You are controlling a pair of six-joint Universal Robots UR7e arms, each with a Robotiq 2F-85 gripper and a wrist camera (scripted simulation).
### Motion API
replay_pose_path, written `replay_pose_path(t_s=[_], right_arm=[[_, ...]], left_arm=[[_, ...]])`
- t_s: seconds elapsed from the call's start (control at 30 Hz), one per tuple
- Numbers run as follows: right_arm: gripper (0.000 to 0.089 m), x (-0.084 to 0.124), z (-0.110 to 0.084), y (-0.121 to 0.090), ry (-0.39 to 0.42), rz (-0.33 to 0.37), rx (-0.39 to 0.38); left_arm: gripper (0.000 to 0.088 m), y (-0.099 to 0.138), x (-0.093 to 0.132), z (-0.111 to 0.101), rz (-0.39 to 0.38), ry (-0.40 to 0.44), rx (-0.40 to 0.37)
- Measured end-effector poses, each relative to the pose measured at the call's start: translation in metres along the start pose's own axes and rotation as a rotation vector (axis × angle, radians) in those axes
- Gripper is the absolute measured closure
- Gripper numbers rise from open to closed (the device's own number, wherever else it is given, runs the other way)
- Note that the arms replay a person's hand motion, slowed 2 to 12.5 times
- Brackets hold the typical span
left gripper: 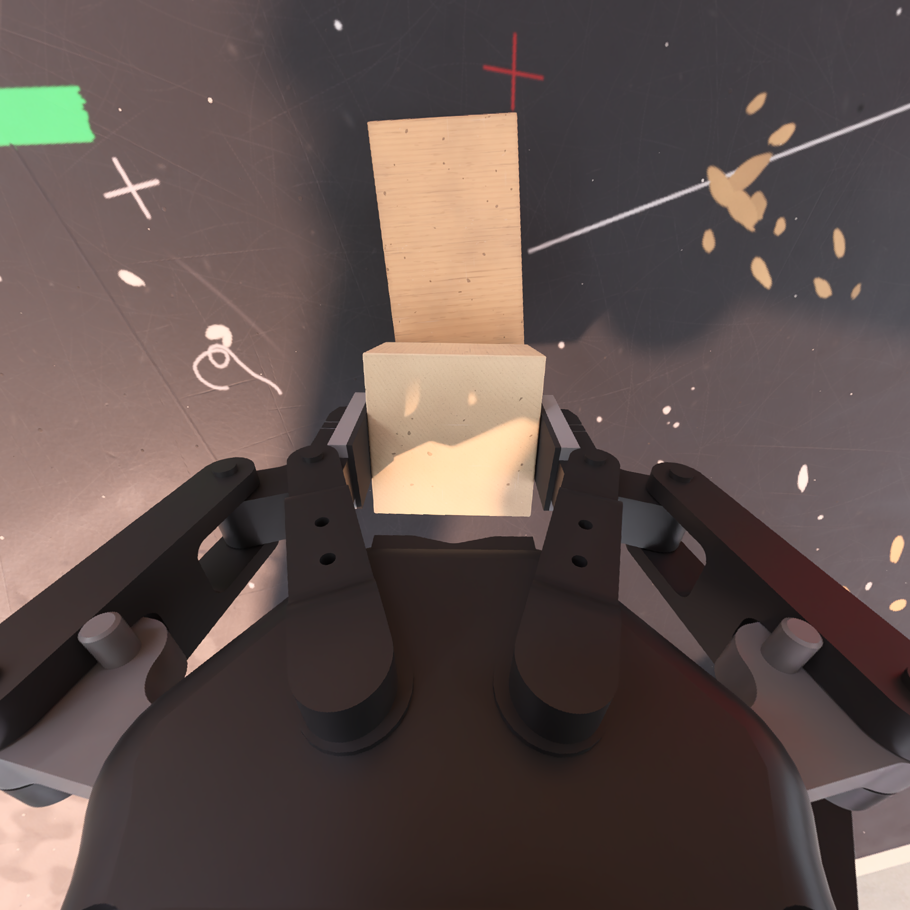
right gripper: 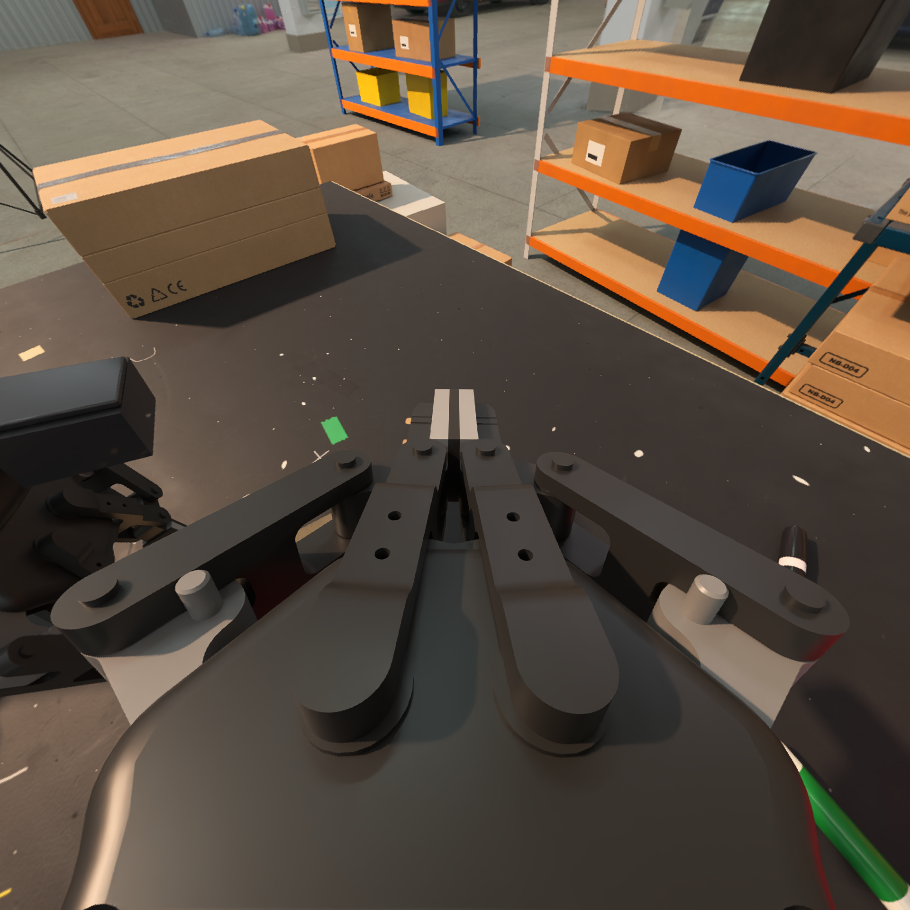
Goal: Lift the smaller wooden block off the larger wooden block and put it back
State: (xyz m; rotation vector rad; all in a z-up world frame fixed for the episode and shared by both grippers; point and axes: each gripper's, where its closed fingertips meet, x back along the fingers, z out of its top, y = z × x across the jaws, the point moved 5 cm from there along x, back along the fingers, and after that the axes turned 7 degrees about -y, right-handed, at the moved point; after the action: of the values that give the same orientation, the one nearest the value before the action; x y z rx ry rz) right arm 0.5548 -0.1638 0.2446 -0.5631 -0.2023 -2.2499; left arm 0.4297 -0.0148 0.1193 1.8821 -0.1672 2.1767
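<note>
In the left wrist view my left gripper [left gripper: 453, 443] is shut on the smaller wooden block [left gripper: 450, 428], a pale cube held between both pads. The larger wooden block [left gripper: 445, 226], a long tan slab, lies flat on the dark table beyond it. I cannot tell whether the cube touches the slab or hangs above it. In the right wrist view my right gripper [right gripper: 454, 416] is shut and empty above the table. Only small parts of the blocks show in that view; the left arm's wrist housing [right gripper: 69, 418] is at its left edge.
The dark table [left gripper: 197, 443] carries paint specks, chalk marks, a red cross [left gripper: 513, 74] and green tape [left gripper: 44, 114]. A large cardboard box [right gripper: 182, 211] stands at the table's far left corner. Orange shelving [right gripper: 714, 197] with bins stands past the table's right edge. A green marker [right gripper: 847, 837] lies near right.
</note>
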Motion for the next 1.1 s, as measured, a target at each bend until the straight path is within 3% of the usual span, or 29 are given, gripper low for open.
replay_pose_path(t_s=[0.37,0.63,0.8,1.1], right_arm=[[0.0893,0.005,0.011,-0.008,0.173,0.077,0.157],[0.0886,-0.004,0.005,-0.009,0.090,0.062,0.164],[0.0882,-0.009,0.001,-0.011,0.068,0.090,0.176],[0.0879,-0.010,-0.005,-0.006,0.046,0.119,0.133]], left_arm=[[0.0348,0.003,-0.002,0.005,0.017,-0.004,0.013],[0.0348,0.000,-0.002,0.006,0.033,-0.005,0.032],[0.0348,-0.001,-0.002,0.006,0.018,-0.007,0.047],[0.0348,0.000,-0.002,0.007,0.026,-0.013,0.062]])
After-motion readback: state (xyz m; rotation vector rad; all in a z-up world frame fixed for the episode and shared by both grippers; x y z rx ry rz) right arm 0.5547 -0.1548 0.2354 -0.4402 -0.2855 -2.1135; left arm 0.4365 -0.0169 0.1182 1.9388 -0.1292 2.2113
